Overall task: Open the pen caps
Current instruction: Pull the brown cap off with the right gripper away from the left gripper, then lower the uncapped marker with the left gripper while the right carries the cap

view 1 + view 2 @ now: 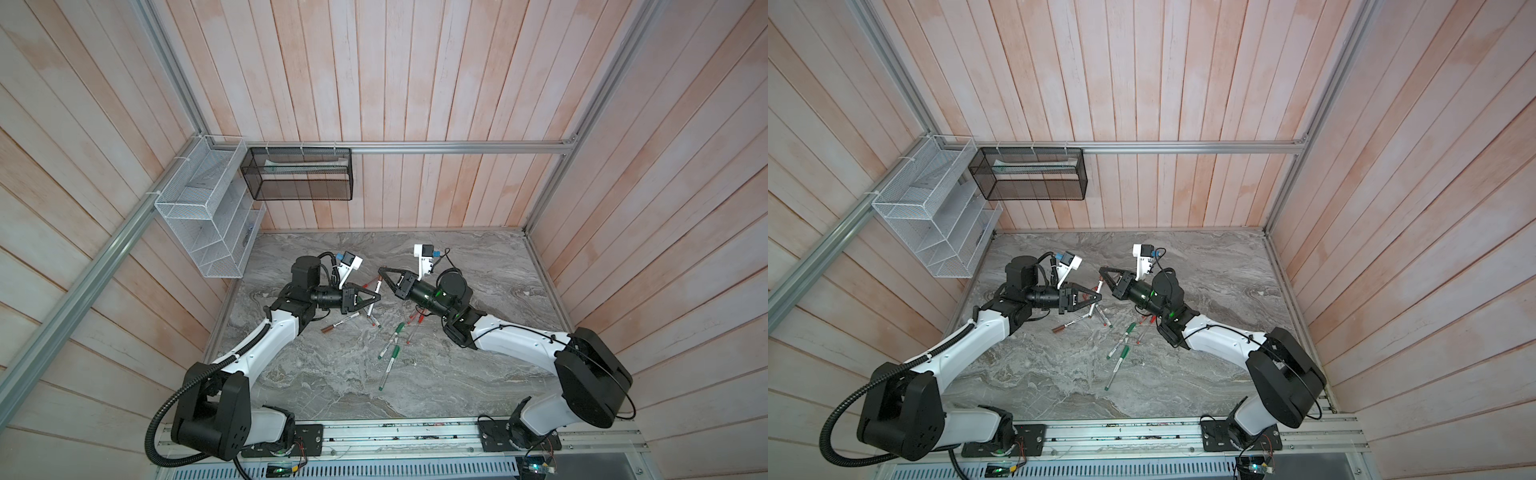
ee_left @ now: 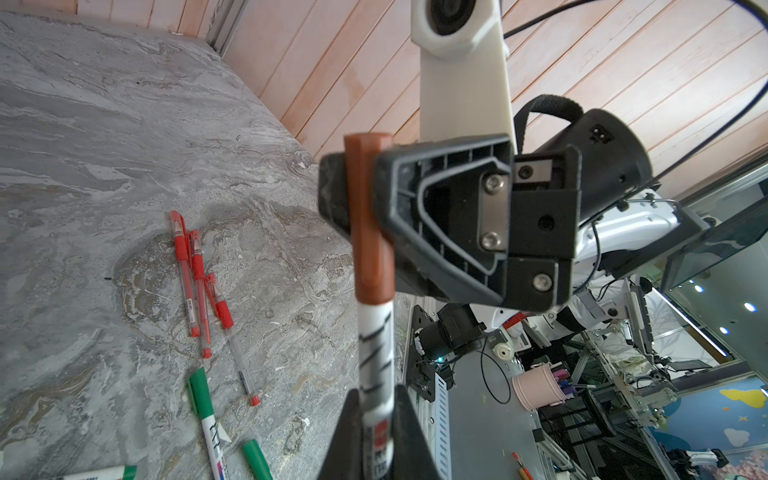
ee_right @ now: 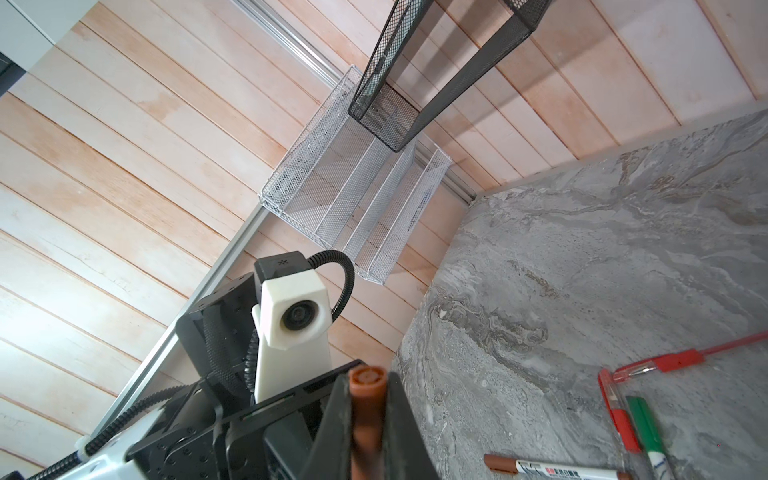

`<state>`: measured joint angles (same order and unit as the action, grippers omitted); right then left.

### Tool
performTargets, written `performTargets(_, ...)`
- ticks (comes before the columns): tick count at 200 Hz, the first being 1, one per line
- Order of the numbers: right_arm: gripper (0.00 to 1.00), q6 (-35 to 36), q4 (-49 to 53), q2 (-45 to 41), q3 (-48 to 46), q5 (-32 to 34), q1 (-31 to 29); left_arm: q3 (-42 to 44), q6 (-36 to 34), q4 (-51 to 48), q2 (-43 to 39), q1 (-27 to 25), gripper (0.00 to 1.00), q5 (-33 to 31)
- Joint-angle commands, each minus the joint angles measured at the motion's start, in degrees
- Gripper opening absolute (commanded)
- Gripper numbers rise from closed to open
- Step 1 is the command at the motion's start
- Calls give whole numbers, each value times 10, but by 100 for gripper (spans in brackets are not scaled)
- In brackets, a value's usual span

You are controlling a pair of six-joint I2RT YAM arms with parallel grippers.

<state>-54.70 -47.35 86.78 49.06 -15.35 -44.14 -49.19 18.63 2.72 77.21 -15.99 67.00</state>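
Evidently midway through uncapping one marker (image 1: pixel 377 287), held up off the surface (image 1: pixel 457 386) a short way out from the white wire rack (image 1: pixel 208 216), toward the middle. Gripping the white barrel (image 2: pixel 376 345) with the left pincer (image 2: pixel 377 399), closed right down on it, presumably to anchor the body and let only the cap give. Pinching the brown cap (image 2: pixel 368 232) with the right pincer (image 3: pixel 368 386), drawn in flat against its two sides (seen end-on from the right wrist, snug between the pads, no gap showing). Facing the two pincers from opposite sides across the marker, the right grip above the left, most likely to allow a straight pull apart and slide the cap off without bending anything. Cannot tell of any parting at the joint yet; looks seated flush from the left wrist. Lying flat, mostly farther from the rack than the held marker: a second brown-capped marker (image 1: pixel 340 323), several green markers (image 1: pixel 395 336) and a bunch of red pens (image 2: pixel 195 282), apparently with caps on as far as visible, left loose within reach for later turns. Judging by that, early in the task. Worth pulling squarely along the barrel, to avoid twisting it out of the left grip or flicking the cap away across the surface.
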Motion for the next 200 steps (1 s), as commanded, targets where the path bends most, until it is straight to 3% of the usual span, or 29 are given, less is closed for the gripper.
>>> performTargets(1, 0, -19, -11, -22, 7, 3, 41, 24, -19, 5, -19, -8, 0, 26)
performTargets(35, 0, -41, -37, -36, 12, 12, 89, 79, 47, 113, -31, -15, 0, 77)
performTargets(69, 0, -68, -73, -38, 7, 13, 118, 81, 1, 60, -40, -14, 0, 68)
performTargets(114, 0, -63, -68, -56, -11, 20, 121, 73, 8, 54, -42, -1, 0, 40)
performTargets(126, 0, -50, -49, -71, -20, 22, 126, 70, -6, 45, -43, 8, 0, 9)
performTargets(158, 0, -7, 61, -137, -39, 26, 144, 16, -87, -73, -43, 57, 0, -138)
performTargets(200, 0, 64, 232, -222, -60, 55, 163, -41, -156, -141, -28, 113, 0, -327)
